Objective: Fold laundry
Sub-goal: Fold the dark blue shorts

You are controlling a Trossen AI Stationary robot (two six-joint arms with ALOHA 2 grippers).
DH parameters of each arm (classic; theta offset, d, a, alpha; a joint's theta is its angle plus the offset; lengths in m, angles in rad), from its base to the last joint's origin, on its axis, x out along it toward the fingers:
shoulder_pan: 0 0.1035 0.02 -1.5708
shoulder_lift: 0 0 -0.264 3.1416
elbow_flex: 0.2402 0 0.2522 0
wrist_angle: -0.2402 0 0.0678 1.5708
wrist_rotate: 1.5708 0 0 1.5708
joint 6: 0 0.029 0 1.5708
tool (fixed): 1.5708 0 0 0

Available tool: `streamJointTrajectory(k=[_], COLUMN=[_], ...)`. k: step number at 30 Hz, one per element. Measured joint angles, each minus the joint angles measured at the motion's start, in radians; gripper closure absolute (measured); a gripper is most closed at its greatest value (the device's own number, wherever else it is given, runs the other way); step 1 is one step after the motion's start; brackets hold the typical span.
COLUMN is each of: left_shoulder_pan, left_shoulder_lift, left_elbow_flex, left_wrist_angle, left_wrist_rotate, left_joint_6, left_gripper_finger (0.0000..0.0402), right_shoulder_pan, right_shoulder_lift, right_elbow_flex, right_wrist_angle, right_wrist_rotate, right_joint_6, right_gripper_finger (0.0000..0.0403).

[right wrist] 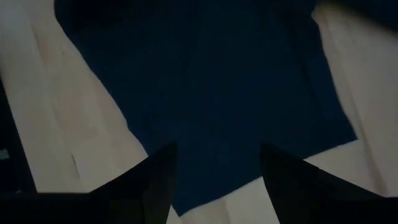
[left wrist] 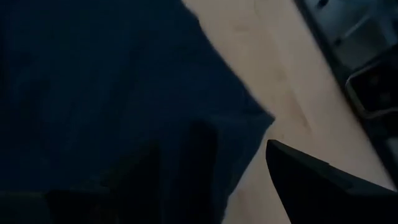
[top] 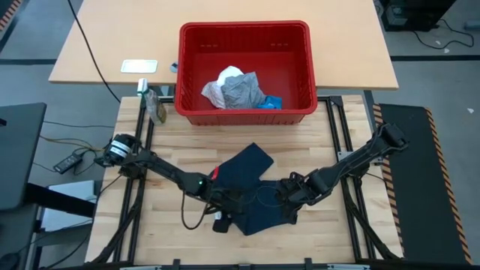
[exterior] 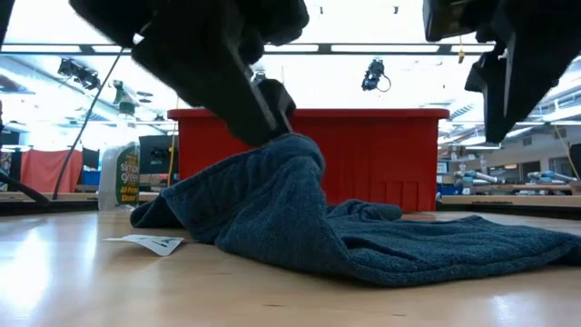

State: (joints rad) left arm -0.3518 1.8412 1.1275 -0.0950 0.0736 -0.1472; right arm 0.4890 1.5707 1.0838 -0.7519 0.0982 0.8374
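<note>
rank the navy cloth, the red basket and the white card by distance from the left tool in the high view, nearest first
From the left tool:
1. navy cloth, right under and beside the tool at the table's front middle.
2. red basket, across the table at the back, middle.
3. white card, back left on the far tabletop, beyond the basket's left side.

A spray bottle stands at the far left of the counter, beside the red basket. Its label reads "Simple Green". A small paper tag lies near the dark cloth; its print cannot be read.
</note>
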Motion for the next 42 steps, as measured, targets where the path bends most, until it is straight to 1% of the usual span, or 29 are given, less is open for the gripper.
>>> streamJointTrajectory(k=[3, 7, 11, 14, 17, 21, 24, 26, 28, 32, 33, 34, 36, 39, 42], left_shoulder_pan=[0.005, 0.008, 0.014, 0.025, 0.034, 0.034, 0.034, 0.035, 0.035, 0.03, 0.026, 0.019, 0.002, -0.034, -0.075], left_shoulder_lift=[0.012, 0.028, 0.041, 0.067, 0.091, 0.097, 0.097, 0.097, 0.097, 0.091, 0.085, 0.079, 0.063, 0.025, -0.004], left_elbow_flex=[0.0, -0.002, -0.001, 0.001, -0.001, -0.001, -0.001, -0.001, -0.001, -0.001, -0.001, -0.001, -0.001, -0.001, -0.001], left_wrist_angle=[0.002, 0.031, 0.117, 0.175, 0.158, 0.144, 0.133, 0.129, 0.128, 0.119, 0.107, 0.095, 0.062, 0.026, -0.016], left_wrist_rotate=[0.022, 0.033, 0.037, 0.075, 0.128, 0.132, 0.134, 0.134, 0.147, 0.26, 0.275, 0.279, 0.252, 0.157, 0.086], left_joint_6=[0.035, 0.082, 0.155, 0.173, 0.173, 0.166, 0.166, 0.156, 0.126, -0.002, -0.032, -0.051, -0.075, -0.078, -0.087], left_gripper_finger=[0.0107, 0.0111, 0.0136, 0.0159, 0.0176, 0.0193, 0.0212, 0.0235, 0.0266, 0.0348, 0.0371, 0.0384, 0.0389, 0.0388, 0.0388], right_shoulder_pan=[-0.001, 0.006, 0.016, 0.022, 0.023, 0.027, 0.029, 0.029, 0.029, 0.048, 0.059, 0.072, 0.097, 0.14, 0.166], right_shoulder_lift=[0.0, 0.0, 0.0, 0.0, 0.0, 0.0, 0.0, 0.0, 0.0, 0.0, 0.0, 0.0, 0.007, 0.034, 0.077], right_elbow_flex=[-0.027, -0.046, -0.046, -0.046, -0.046, -0.046, -0.046, -0.046, -0.046, -0.046, -0.046, -0.046, -0.046, -0.046, -0.046], right_wrist_angle=[0.059, 0.091, 0.094, 0.091, 0.085, 0.082, 0.079, 0.077, 0.077, 0.106, 0.116, 0.125, 0.128, 0.132, 0.139], right_wrist_rotate=[-0.01, -0.021, -0.021, -0.021, -0.033, -0.041, -0.048, -0.057, -0.063, -0.061, -0.058, -0.058, -0.055, -0.032, -0.033], right_joint_6=[0.022, 0.06, 0.062, 0.073, 0.087, 0.088, 0.093, 0.104, 0.106, 0.095, 0.074, 0.051, -0.003, -0.097, -0.158], right_gripper_finger=[0.017, 0.017, 0.017, 0.017, 0.017, 0.017, 0.017, 0.0171, 0.0174, 0.0178, 0.0178, 0.0178, 0.0175, 0.0174, 0.0176])
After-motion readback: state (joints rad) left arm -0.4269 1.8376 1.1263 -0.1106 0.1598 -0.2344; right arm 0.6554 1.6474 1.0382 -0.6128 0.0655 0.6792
